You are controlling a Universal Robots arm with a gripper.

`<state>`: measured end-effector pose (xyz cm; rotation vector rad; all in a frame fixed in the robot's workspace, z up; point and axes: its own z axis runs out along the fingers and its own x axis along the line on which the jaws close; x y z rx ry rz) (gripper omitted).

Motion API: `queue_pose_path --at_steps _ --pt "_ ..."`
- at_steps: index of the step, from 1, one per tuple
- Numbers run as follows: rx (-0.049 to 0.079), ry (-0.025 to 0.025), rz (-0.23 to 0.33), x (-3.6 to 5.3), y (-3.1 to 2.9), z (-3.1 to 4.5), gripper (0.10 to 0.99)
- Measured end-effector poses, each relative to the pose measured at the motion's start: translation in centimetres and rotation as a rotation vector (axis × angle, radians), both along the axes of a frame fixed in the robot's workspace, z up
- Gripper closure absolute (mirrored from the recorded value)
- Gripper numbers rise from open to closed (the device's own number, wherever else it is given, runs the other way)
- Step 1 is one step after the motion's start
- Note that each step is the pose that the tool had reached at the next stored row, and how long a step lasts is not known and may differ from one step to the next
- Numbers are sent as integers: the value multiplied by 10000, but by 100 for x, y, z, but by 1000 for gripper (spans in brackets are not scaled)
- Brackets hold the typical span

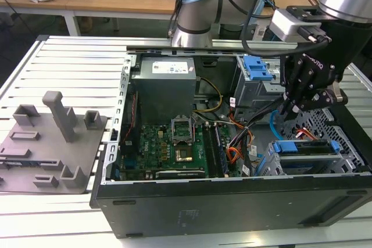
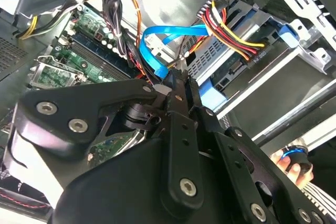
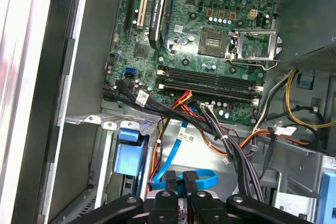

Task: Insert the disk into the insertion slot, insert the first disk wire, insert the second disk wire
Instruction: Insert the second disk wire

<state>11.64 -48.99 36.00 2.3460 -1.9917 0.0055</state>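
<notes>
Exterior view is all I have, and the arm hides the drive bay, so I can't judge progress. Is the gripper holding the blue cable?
Observer: Yes. In both wrist views the gripper looks shut on the end of the second disk wire, the flat blue cable.
Operator: Is the power lead in?
Observer: It seems so. In the second wrist view the first disk wire ends in a black plug seated at the rear of the bay, beside the blue carrier frame.
Operator: Where does the blue cable run?
Observer: In the first wrist view it loops at the gripper and climbs toward the motherboard.
</notes>
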Motion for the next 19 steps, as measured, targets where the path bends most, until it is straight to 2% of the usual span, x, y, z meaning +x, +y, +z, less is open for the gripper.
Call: queue_pose_path --at_steps 2,5,9,13,17,19 --pt "0 0 0 0 -75 0 922" --pt "-1 0 0 0 -147 0 922" --pt "0 0 0 0 -211 0 922" --pt "0 0 0 0 -303 0 922" --pt "1 4 1 40 -313 -19 922" --pt "1 12 1 58 -314 -58 922"
